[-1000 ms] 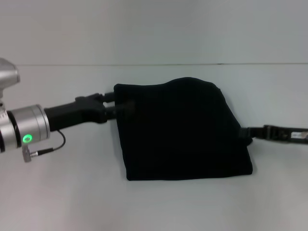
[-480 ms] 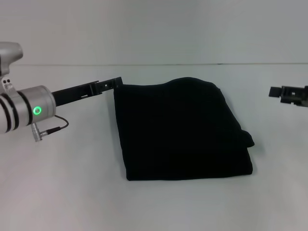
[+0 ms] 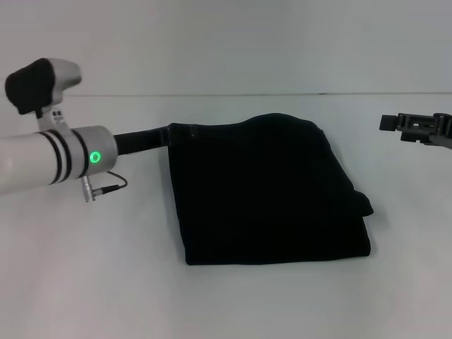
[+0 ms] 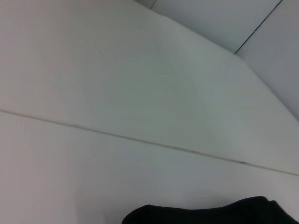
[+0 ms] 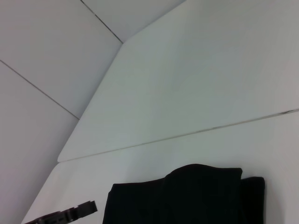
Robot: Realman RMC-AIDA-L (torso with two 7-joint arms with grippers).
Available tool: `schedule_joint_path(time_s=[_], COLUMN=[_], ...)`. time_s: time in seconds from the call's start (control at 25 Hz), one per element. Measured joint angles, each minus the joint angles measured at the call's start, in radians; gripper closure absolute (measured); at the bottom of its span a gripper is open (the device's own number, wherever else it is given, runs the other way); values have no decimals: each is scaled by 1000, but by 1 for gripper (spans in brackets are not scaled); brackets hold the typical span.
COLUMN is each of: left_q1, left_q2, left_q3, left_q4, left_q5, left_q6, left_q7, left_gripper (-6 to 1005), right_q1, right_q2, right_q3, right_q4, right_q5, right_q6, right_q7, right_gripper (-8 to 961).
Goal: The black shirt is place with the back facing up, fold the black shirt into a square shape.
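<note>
The black shirt [image 3: 268, 194] lies folded into a rough square on the white table, with a small lump at its right edge. My left gripper [image 3: 164, 133] reaches in from the left, with its tip at the shirt's far left corner. My right gripper [image 3: 387, 123] hangs in the air off to the right, apart from the shirt. The shirt's far edge shows in the left wrist view [image 4: 210, 212]. The right wrist view shows the shirt [image 5: 187, 198] and the left gripper [image 5: 63, 215] beside it.
The white table [image 3: 92, 268] spreads around the shirt on all sides. A pale wall [image 3: 226, 42] rises behind the table's far edge. The left arm's silver wrist with a green light [image 3: 70, 155] and a small cable sits at the left.
The left gripper has come off the shirt's left edge and now points at the far left corner. The right gripper has left the shirt's right edge and risen to the right.
</note>
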Motion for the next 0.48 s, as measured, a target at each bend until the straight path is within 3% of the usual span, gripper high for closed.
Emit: schedule_joint_path(time_s=[0.48], left_q1=[-36], left_q2=[-19], left_q3=[32], left_q4=[-36], left_q5=[0], left_q6=[-148], left_q7=[-5], left_gripper=[168], right_q1=[-3], right_q2=[10], right_q3=[-21], right_q4=[0], right_q5=[0], right_q6=[5], right_q7=[-18], right_gripper=[71])
